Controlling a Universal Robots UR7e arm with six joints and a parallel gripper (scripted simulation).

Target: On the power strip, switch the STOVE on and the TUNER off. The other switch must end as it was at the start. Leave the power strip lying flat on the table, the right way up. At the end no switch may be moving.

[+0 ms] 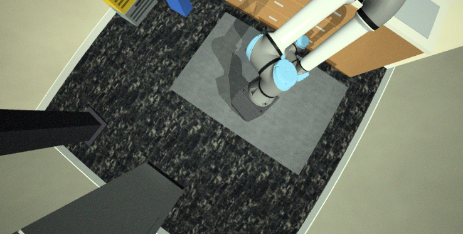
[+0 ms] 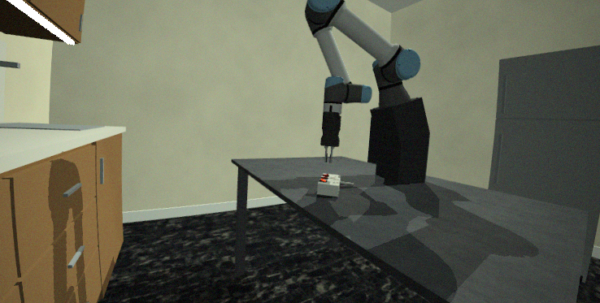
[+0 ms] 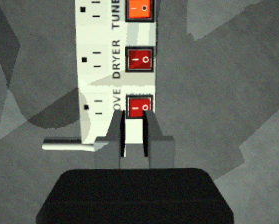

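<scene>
The white power strip [image 3: 117, 56] lies flat on the grey table, right way up; it also shows in the exterior view [image 2: 328, 183]. Its TUNER switch [image 3: 139, 8] glows bright orange. The DRYER switch [image 3: 139, 60] and the STOVE switch [image 3: 139, 104] are dark red. My gripper [image 3: 133, 124] hangs above the strip's STOVE end, fingers drawn close together with only a narrow gap and nothing held between them. In the exterior view the gripper [image 2: 328, 157] points straight down, a little above and behind the strip. In the top view the arm hides both the strip and the fingers.
A short grey cable stub [image 3: 70, 144] sticks out sideways from the strip's STOVE end. The arm's dark pedestal [image 2: 398, 141] stands on the table right of the strip. The table's left edge [image 2: 272, 192] is close to the strip. Wooden cabinets [image 2: 54, 208] stand at far left.
</scene>
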